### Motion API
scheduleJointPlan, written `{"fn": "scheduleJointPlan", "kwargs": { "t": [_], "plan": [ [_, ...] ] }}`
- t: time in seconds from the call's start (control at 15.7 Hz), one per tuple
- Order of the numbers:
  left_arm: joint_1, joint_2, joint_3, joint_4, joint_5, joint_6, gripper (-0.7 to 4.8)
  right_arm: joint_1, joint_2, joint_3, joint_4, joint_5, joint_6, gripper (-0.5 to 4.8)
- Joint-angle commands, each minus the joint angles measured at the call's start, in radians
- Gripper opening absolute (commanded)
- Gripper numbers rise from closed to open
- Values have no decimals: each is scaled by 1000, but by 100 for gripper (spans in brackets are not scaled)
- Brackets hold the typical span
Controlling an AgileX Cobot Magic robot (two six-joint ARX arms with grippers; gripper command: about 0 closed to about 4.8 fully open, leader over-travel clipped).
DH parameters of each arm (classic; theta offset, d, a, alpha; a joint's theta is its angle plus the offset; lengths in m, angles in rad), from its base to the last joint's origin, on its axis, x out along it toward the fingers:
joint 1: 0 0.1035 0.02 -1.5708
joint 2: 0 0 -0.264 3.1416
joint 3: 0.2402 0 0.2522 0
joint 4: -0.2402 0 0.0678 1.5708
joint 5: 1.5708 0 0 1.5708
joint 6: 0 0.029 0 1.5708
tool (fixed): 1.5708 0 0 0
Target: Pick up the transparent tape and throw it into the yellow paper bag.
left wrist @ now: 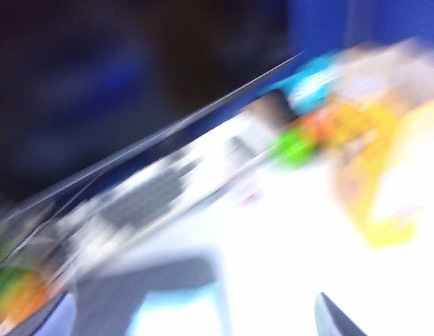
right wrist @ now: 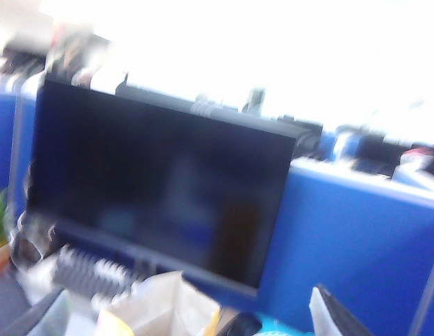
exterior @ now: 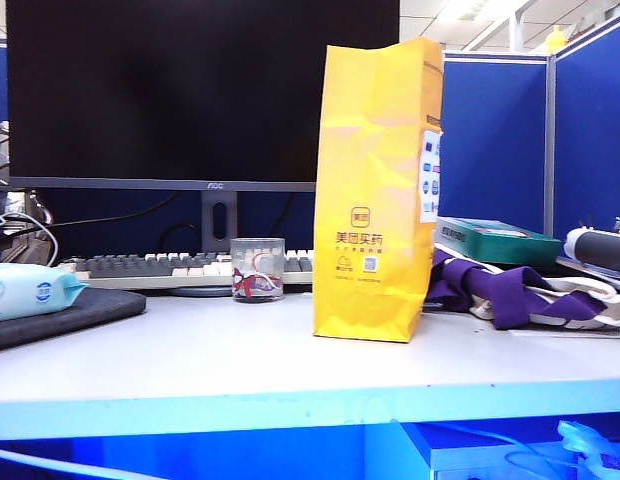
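The left pincer [left wrist: 203,329], over the tabletop's [exterior: 190,360] left side in a badly smeared wrist view, stood wide with nothing seen in it. The transparent tape showed in none of the 3 views, so the step looked like searching, or the drop was already done; next called for locating the roll. The monitor [exterior: 190,90] read "AOC". The yellow paper bag [exterior: 375,190] stood upright, bearing dark Chinese characters. The right pincer [right wrist: 182,329], raised on the near side of the bag, was equally wide and empty
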State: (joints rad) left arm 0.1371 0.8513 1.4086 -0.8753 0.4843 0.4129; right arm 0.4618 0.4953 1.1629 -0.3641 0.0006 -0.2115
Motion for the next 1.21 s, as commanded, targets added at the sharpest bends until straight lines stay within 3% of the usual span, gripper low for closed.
{"fn": "scheduleJointPlan", "kwargs": {
  "t": [0.06, 0.19, 0.45, 0.57, 0.76, 0.96, 1.21],
  "plan": [
    [0, -222, -206, 169, -47, -171, 479, 1, -119, -136, 61, -15, 121, 463],
    [0, -444, -381, 278, -195, -244, 479, 1, -205, -341, 166, -79, 248, 463],
    [0, -687, -555, 308, -337, -373, 479, 3, -263, -624, 360, -85, 374, 463],
    [0, -706, -623, 316, -361, -401, 479, 5, -262, -755, 523, -93, 435, 463],
    [0, -705, -761, 394, -370, -494, 479, 56, -256, -905, 644, -69, 446, 463],
    [0, -705, -904, 538, -378, -556, 479, 128, -257, -982, 657, -6, 382, 463],
    [-1, -705, -1063, 550, -366, -587, 479, 148, -257, -1027, 637, 6, 356, 462]
  ]
}}
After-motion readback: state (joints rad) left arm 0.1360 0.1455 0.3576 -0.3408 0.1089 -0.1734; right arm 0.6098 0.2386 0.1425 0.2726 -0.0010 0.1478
